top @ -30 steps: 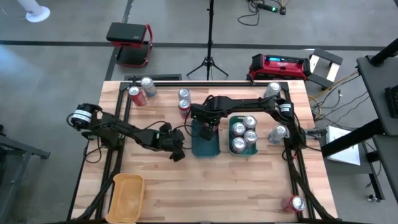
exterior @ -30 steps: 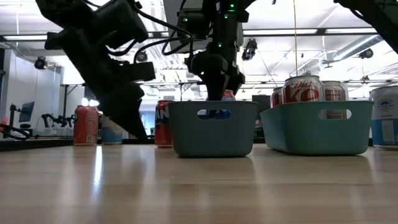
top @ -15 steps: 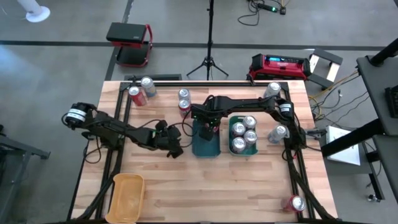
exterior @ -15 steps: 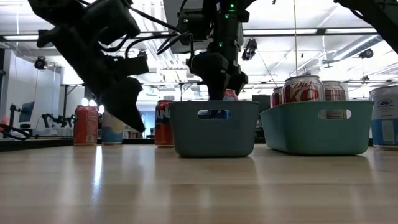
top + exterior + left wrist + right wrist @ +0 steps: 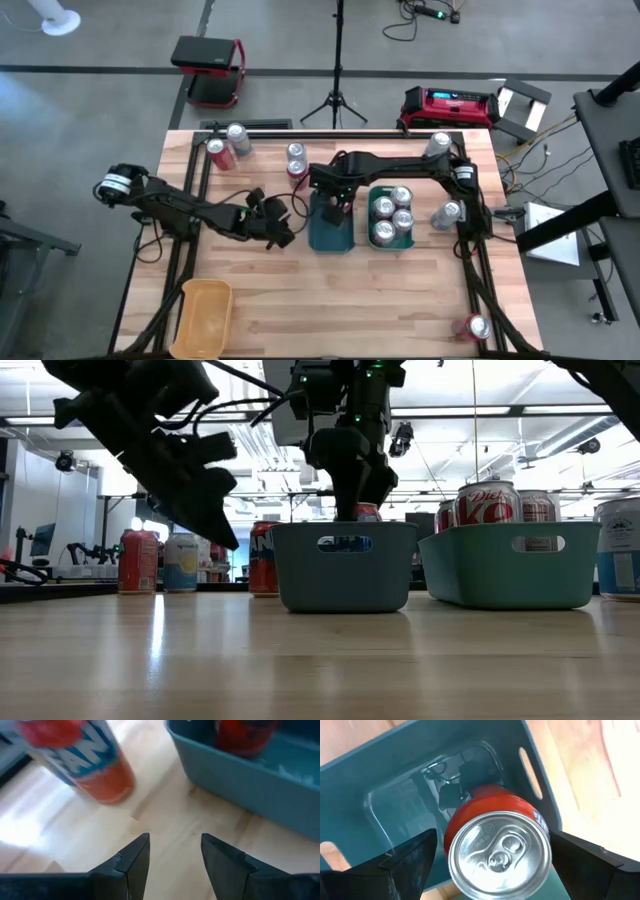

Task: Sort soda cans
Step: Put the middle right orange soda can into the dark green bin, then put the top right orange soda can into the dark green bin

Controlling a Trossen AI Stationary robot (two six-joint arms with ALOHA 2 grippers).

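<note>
From the low camera, nearest is the bare wooden counter (image 5: 320, 660), then the two bins. The right end effector (image 5: 495, 850) stands over the dark blue bin (image 5: 331, 228), its fingers spread wide on both sides of a red can (image 5: 496, 847) that stands upright in the bin and does not seem gripped. If the arm lifts crooked, a finger may catch the can and tip it. At 9 o'clock of this bin the left end effector (image 5: 172, 855) hangs open and empty above the wood, near an orange can (image 5: 82, 762); a low sweep could knock it over. At 3 o'clock the teal bin (image 5: 410, 240) holds four cans. Farther cans (image 5: 225, 148) wait at the back edge; one (image 5: 474, 326) stands near the front right corner.
</note>
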